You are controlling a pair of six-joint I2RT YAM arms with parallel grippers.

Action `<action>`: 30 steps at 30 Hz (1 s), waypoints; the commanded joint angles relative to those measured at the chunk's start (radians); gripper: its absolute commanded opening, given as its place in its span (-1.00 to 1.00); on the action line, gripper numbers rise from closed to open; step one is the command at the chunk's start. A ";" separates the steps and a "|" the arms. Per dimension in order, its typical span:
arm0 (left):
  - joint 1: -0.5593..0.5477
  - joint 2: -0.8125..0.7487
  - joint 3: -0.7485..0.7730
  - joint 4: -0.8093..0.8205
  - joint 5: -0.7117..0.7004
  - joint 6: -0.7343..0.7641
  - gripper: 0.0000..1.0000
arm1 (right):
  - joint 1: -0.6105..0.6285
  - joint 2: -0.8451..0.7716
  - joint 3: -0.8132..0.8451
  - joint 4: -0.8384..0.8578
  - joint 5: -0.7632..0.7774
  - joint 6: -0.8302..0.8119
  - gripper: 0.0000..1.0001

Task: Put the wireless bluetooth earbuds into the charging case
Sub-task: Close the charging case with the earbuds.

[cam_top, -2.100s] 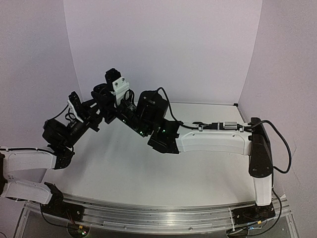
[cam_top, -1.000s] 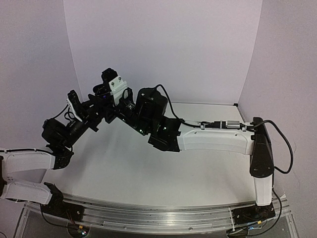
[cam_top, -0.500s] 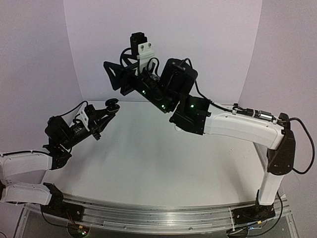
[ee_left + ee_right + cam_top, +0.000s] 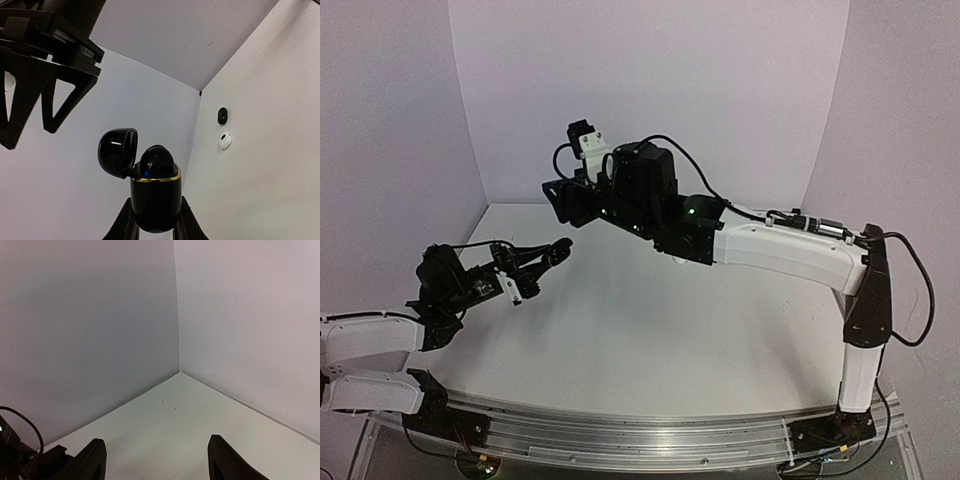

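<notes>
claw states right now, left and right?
left claw: shut on the black charging case, lid flipped open.
right claw: open, nothing between its fingers.

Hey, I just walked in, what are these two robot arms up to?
The left claw is shut on a glossy black pebble-shaped charging case with a gold rim, holding it with its lid flipped open. Something dark and rounded sits in the opening, possibly an earbud. The right claw hangs open and empty, raised near the back corner of the white table. A small black oval object and a small white rounded object lie loose on the table.
</notes>
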State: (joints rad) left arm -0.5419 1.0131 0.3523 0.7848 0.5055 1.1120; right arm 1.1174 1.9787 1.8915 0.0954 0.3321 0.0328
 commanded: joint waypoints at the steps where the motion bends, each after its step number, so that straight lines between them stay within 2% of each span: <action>1: 0.005 0.007 -0.007 0.054 -0.004 0.149 -1.00 | -0.006 -0.023 -0.032 -0.054 -0.104 0.022 0.36; 4: 0.005 0.017 0.008 0.059 -0.037 0.122 -1.00 | -0.007 -0.046 -0.096 -0.094 -0.113 0.050 0.34; 10: 0.005 0.007 0.054 0.030 -0.092 -0.031 -1.00 | -0.007 -0.113 -0.198 -0.133 -0.083 0.066 0.33; 15: 0.005 -0.002 0.068 -0.012 -0.064 -0.119 -1.00 | -0.010 -0.131 -0.142 -0.137 -0.036 0.037 0.38; 17: 0.005 -0.004 0.096 -0.064 -0.061 -0.217 -1.00 | -0.026 -0.139 -0.098 -0.137 -0.053 0.017 0.42; 19: 0.011 -0.001 0.141 -0.123 -0.052 -0.381 -1.00 | -0.056 -0.156 -0.062 -0.135 -0.107 0.019 0.46; 21: 0.045 0.006 0.186 -0.158 0.018 -0.697 -1.00 | -0.103 -0.171 -0.057 -0.136 -0.241 0.026 0.57; 23: 0.095 0.027 0.211 -0.114 0.164 -1.012 -1.00 | -0.142 -0.184 -0.069 -0.138 -0.404 0.036 0.93; 26: 0.128 0.078 0.225 0.050 0.283 -1.405 -1.00 | -0.179 -0.206 -0.079 -0.133 -0.567 0.030 0.97; 28: 0.133 0.125 0.236 0.168 0.323 -1.614 -1.00 | -0.198 -0.218 -0.096 -0.122 -0.638 0.019 0.96; 30: 0.135 0.177 0.235 0.362 0.342 -1.801 -1.00 | -0.202 -0.203 -0.088 -0.111 -0.698 0.012 0.97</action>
State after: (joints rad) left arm -0.4140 1.1082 0.5501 0.8102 0.7100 -0.0753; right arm 0.9158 1.8066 1.7882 -0.0564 -0.1346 0.0604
